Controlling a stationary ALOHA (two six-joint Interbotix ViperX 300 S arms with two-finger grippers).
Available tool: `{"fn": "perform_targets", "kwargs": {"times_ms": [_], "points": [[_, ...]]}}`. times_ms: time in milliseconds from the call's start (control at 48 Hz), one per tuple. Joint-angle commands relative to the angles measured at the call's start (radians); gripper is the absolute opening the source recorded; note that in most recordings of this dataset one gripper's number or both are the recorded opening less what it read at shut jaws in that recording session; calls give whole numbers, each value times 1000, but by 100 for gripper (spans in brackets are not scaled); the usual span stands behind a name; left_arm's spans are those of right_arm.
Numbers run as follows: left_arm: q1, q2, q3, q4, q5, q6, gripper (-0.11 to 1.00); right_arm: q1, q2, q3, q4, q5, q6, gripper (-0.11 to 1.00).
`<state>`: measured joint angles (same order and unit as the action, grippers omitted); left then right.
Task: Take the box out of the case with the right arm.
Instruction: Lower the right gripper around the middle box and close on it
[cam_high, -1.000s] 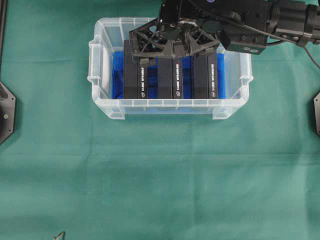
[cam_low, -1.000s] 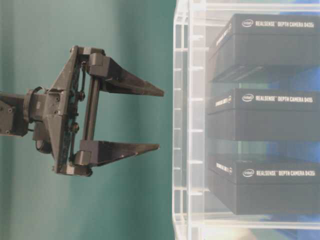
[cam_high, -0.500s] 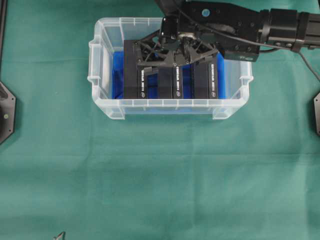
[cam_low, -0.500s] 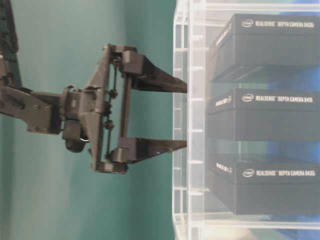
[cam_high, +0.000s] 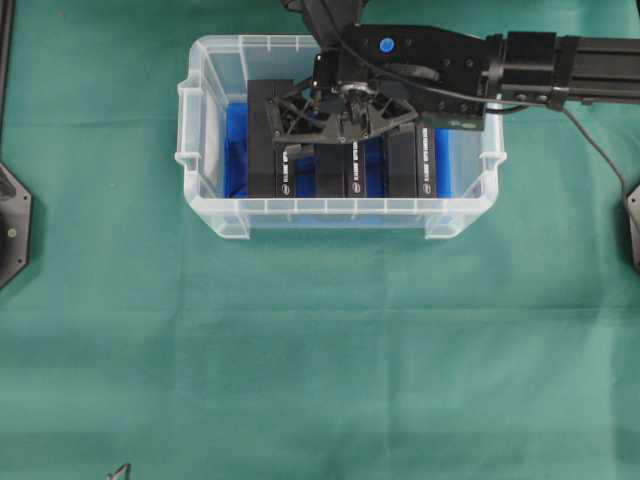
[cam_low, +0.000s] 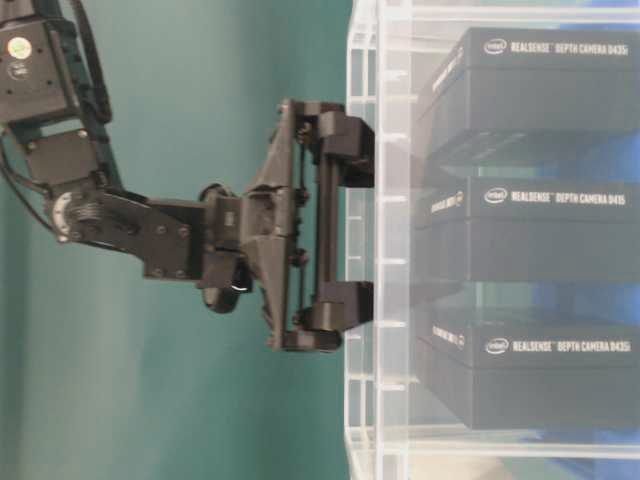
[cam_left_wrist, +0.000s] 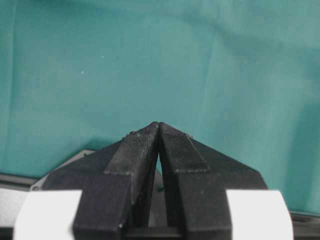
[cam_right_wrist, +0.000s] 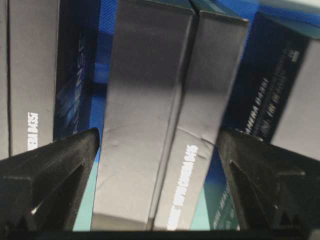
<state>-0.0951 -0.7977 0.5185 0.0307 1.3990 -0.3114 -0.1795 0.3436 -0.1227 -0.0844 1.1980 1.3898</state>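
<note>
- Desk (cam_high: 320, 350): covered by a green cloth with faint creases; no other part of the room is visible.
- Case (cam_high: 200, 150): clear plastic bin at the far middle of the desk, blue lining at its bottom, three black boxes standing side by side inside.
- Middle box (cam_right_wrist: 160, 115): lies between the right gripper's fingers (cam_right_wrist: 50, 170), untouched on both sides.
- Box labels: white print "REALSENSE DEPTH CAMERA" beside an oval logo.
- Right gripper (cam_high: 335, 150): lowered into the case, fingers spread wide.
- Left gripper (cam_left_wrist: 158, 150): over bare cloth, fingers pressed together, holding nothing.
</note>
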Motion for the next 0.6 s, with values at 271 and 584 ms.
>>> {"fn": "perform_targets", "kwargs": {"times_ms": [271,584], "points": [[3,3,-26,3,-5,-2,2,3,-6,17,55,-57,2,93],[3,3,-28,5,-5,-2,2,5,-6,6,66,-52,8,87]]}}
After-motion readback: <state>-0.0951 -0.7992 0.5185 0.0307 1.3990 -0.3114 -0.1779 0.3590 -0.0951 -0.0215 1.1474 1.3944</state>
